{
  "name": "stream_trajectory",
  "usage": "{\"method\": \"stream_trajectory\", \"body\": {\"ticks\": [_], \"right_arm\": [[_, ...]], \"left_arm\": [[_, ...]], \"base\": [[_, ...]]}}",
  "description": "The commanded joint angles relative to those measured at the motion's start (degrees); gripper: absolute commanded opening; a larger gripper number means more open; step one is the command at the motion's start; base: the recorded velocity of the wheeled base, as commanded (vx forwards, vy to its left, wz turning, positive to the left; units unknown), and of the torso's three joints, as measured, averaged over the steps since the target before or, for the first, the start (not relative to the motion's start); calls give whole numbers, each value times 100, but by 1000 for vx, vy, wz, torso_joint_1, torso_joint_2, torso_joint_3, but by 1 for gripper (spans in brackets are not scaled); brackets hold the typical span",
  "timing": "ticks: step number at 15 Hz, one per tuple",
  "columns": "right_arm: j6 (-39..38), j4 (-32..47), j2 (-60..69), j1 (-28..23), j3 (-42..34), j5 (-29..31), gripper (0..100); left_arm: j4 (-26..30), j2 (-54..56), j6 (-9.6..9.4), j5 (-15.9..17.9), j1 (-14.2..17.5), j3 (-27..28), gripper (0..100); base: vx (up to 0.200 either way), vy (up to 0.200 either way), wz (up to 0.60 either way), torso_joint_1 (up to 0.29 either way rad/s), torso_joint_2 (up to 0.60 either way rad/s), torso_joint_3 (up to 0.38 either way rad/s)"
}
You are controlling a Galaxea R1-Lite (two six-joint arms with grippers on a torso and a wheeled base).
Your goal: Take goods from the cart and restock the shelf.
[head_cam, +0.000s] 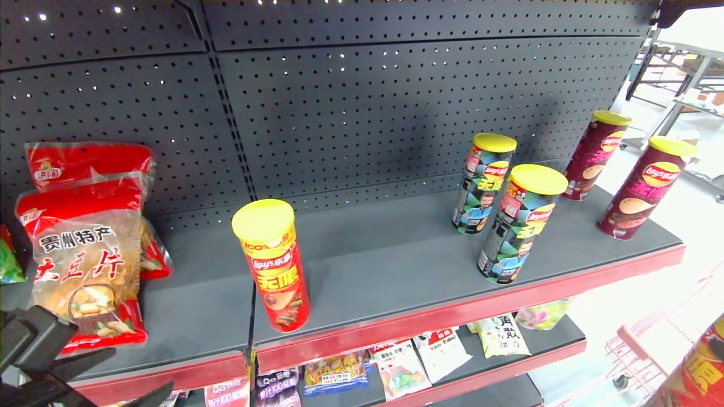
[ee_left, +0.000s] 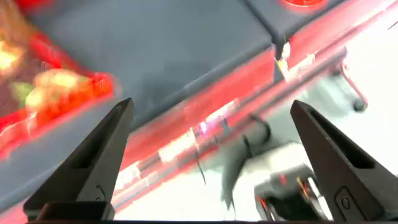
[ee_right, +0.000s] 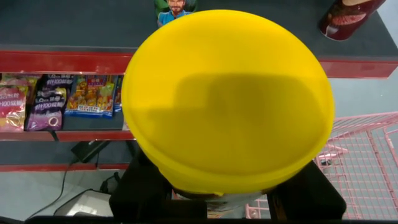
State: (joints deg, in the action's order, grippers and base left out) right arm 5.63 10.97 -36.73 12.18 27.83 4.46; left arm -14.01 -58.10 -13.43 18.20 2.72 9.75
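A red chip can with a yellow lid [ee_right: 227, 99] stands upright in my right gripper [ee_right: 227, 190], which is shut on its body below the lid. That same can [head_cam: 698, 370] shows at the lower right, in front of the shelf and below the level of its upper board. On the grey shelf board [head_cam: 396, 254] another red can [head_cam: 274, 265] stands near the front edge. My left gripper [head_cam: 121, 376] hangs open and holds nothing, low at the left in front of the shelf's red edge [ee_left: 205, 106]; its fingers [ee_left: 93, 165] are spread wide.
Two dark green cans [head_cam: 517, 223] and two maroon cans [head_cam: 642, 189] stand to the right on the board. Red snack bags [head_cam: 85, 243] lean at the left. Small packets [head_cam: 396, 367] lie on the lower shelf. The pink cart [head_cam: 639, 350] is at the lower right.
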Motion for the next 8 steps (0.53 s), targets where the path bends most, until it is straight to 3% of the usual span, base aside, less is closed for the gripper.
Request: {"method": "stream_trajectory", "body": {"ticks": [1,4,8], "right_arm": [[-1,1,-1,4,-32,2,0],[-1,1,-1,4,-41,2,0],[-1,1,17,4,-41,20,0]], "left_arm": [[109,537,7,-62,1,334,100],[109,554,-19,-168,1,299,100],[109,572,-19,-185,1,282,100]], "base": [[0,0,0,0,0,0],[0,0,0,0,0,0],[-200,0,0,6,8,2]]}}
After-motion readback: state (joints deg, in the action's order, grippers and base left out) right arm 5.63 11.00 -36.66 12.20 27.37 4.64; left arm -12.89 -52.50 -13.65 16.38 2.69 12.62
